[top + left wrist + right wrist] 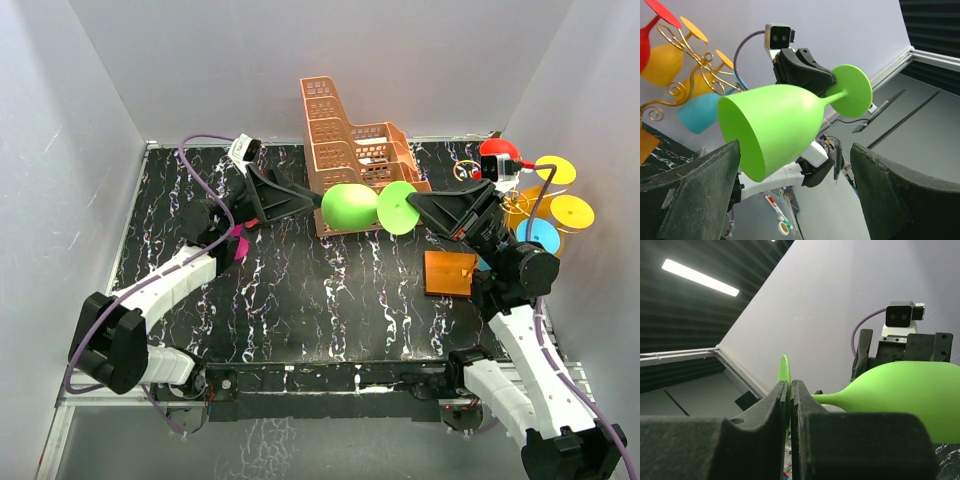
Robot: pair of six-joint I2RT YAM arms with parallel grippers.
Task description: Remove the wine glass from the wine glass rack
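Top external | smooth green wine glass (350,206) lies sideways in air, off the curly gold-wire wine glass rack (450,272) | right gripper (413,206) pinches its round foot | left gripper (312,200) spread wide just short of bowl

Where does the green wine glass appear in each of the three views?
Top external: green wine glass at centre, lying sideways between the arms.
Left wrist: glass at centre, mouth toward lower left.
Right wrist: its bowl at right edge.
Shared landmark: its round foot, pinched by the right fingers.
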